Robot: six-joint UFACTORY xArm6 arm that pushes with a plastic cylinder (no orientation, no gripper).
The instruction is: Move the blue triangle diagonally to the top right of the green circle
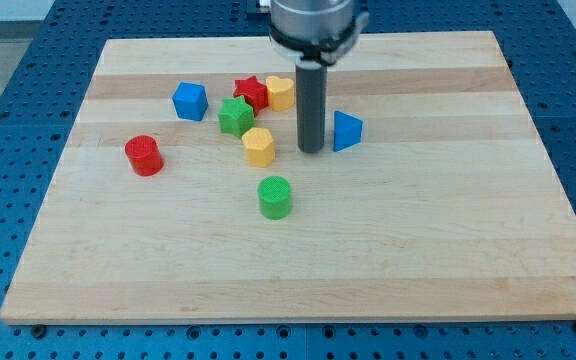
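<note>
Arm housing (311,22) cut off by the view's top edge; only its lower rim and the rod (311,105) show.

Rod hides a strip of board (418,250) behind it. My tip (311,150) sits just left of the blue triangle (347,131); they do not touch, a narrow gap shows between them.

Yellow block (281,92) at the cluster's top: right edge close against the rod, exact shape unclear. Red star (251,92) partly covered by the green star (235,116) in front; lower points hidden.

Blue table surround (28,60) cut off on all four edges; its peg holes plain to see.
</note>
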